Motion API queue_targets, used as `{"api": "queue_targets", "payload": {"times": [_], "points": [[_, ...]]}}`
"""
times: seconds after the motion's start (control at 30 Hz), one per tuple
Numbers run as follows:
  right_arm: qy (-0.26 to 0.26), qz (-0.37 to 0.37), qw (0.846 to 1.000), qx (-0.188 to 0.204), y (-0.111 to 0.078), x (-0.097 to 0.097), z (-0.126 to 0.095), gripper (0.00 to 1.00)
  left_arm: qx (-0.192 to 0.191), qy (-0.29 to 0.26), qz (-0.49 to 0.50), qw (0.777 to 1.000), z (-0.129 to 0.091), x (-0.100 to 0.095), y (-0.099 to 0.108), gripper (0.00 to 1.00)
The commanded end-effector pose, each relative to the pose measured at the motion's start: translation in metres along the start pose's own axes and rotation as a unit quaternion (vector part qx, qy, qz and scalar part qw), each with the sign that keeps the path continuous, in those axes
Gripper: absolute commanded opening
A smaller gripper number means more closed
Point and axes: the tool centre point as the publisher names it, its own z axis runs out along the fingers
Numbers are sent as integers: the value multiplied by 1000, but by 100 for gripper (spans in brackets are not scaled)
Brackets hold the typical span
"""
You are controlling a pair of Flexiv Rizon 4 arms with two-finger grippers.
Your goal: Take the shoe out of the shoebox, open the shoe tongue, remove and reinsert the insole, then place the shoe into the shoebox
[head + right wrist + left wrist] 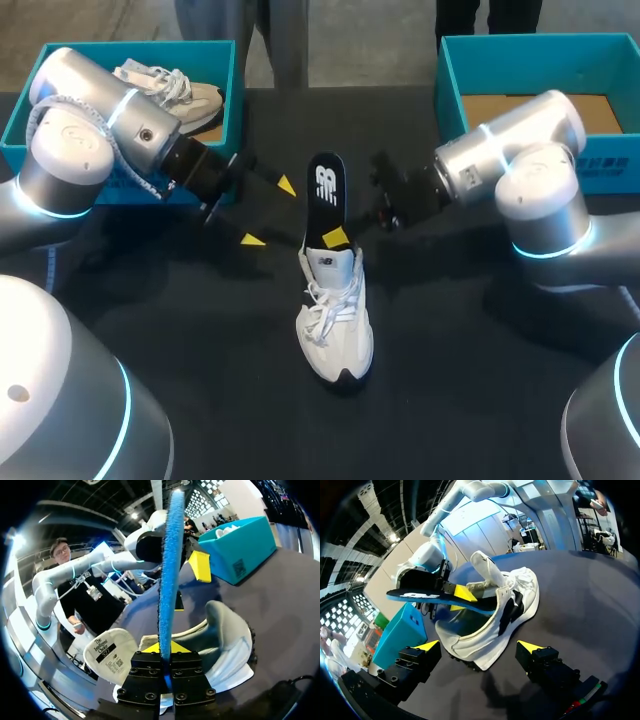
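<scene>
The right claw [336, 238] is pinched shut on the black insole [326, 190]. Its two yellow tips press the thin insole from both sides, near the end that is closest to the shoe. In the right wrist view the insole stands straight out ahead of this claw, edge on. The white shoe [335, 322] sits just under the claw with its heel hole open.

The shoe lies on the dark counter [480, 400]. Its heel end is by the right claw and its toe points away from the insole's free end. The insole and the shoe make almost one long line. The insole's low end seems to dip into the heel hole, but most of it sticks out past the heel.

I think that line is what matters next. To go back in, the insole has to slide the long way down the shoe, from heel to toe, and lie flat. If it twists sideways, it may catch on the shoe's wall.

The left claw [270, 212] is wide open and holds nothing. It is just beside the insole and does not touch it, with the shoe ahead of its spread tips. It looks near enough to steady the shoe.
</scene>
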Motion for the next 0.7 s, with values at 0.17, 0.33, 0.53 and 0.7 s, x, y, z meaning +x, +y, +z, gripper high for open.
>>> {"api": "queue_targets", "payload": {"times": [0.17,0.33,0.53,0.7], "points": [[0,4,1000,-2,-5,3,7,2,-2,2,0,1000,0,1,-1,100],[-11,-4,1000,-7,2,1,1,29,-3,3,1,1000,-1,3,-3,100],[-12,-21,1000,-1,15,-4,-3,29,-5,2,-1,1000,-2,5,-4,100],[-1,-25,1000,5,19,-13,0,22,-7,1,-1,1000,-3,6,-5,100]]}}
